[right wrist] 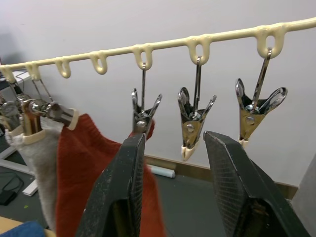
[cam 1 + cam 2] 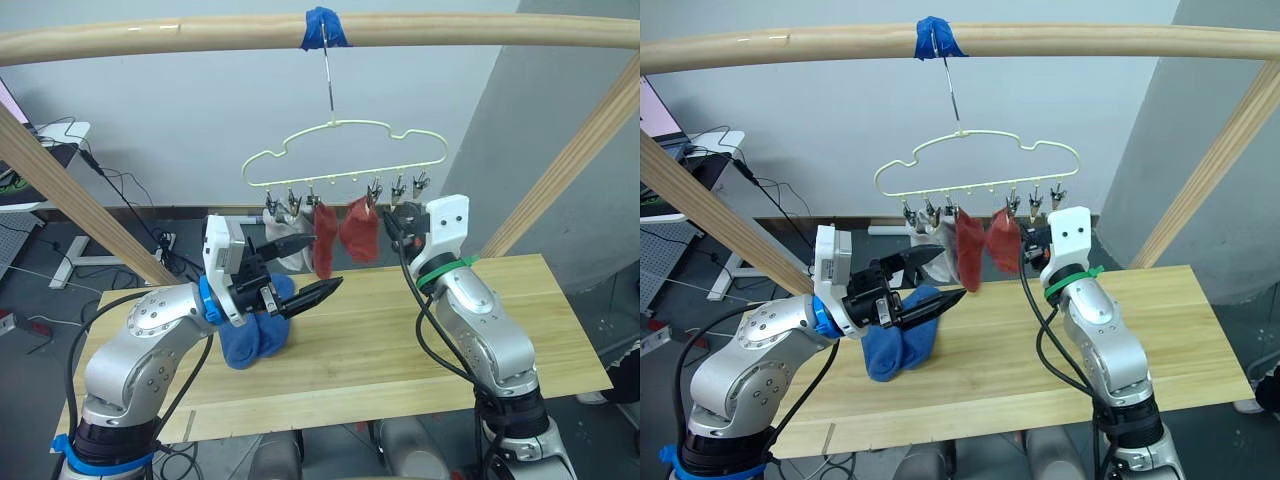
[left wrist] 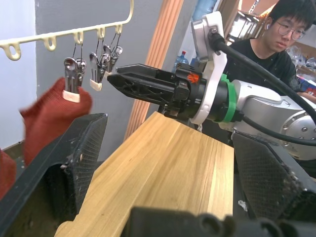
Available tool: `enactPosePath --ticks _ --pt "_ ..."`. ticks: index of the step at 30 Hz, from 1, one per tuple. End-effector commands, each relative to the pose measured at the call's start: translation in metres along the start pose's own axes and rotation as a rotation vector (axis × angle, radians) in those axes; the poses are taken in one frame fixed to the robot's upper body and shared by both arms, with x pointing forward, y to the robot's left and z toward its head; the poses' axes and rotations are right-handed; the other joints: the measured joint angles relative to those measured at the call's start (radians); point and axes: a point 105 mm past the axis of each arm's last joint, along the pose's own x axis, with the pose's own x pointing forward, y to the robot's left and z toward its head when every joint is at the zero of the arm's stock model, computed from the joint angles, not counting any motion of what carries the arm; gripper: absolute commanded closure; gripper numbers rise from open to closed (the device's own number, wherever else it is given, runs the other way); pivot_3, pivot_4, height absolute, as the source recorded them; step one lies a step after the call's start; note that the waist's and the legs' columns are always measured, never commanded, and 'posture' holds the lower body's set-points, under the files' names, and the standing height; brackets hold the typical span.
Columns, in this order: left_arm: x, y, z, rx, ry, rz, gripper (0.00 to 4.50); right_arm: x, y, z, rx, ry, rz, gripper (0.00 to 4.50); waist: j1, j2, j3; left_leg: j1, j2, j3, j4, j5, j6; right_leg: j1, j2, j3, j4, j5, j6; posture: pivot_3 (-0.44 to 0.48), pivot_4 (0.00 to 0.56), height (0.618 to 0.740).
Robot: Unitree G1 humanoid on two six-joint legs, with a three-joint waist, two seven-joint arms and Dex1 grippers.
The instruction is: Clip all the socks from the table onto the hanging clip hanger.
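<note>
Right wrist view: right pincer point(image 1: 170, 185) spread below empty clips point(image 1: 197, 123).

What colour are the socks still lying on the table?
Blue socks, bunched on the table; clearest in the right eye view.

2 socks point(image 2: 255, 338) on the table point(image 2: 400, 340), left of centre

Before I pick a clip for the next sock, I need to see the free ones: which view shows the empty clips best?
The right wrist view: two empty clips hang close up beside the right gripper, jaws and springs plain. The left wrist view shows the empty clips small, near a rust-red sock. The eye views show them tiny under the clip hanger.
</note>
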Motion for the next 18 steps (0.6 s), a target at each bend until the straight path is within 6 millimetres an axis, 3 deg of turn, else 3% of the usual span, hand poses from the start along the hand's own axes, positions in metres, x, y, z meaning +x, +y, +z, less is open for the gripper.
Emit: enactPosePath --ticks 1,18 --pt "0.000 -0.007 0.010 0.038 -0.031 -0.021 0.00 0.005 -0.001 0.015 -0.016 -0.069 -0.014 2.54 0.001 0.000 0.000 0.000 0.000 0.000 0.000 0.000 0.000 0.000 0.000 0.000 0.000 0.000 0.000 -0.104 0.202 0.740" --pt "-0.002 -0.009 0.011 0.039 -0.035 -0.020 0.00 0.019 -0.008 0.019 -0.028 -0.101 -0.078 2.54 0.004 0.000 0.000 0.000 0.000 0.000 0.000 0.000 0.000 0.000 0.000 0.000 0.000 0.000 0.000 -0.090 0.188 0.740"
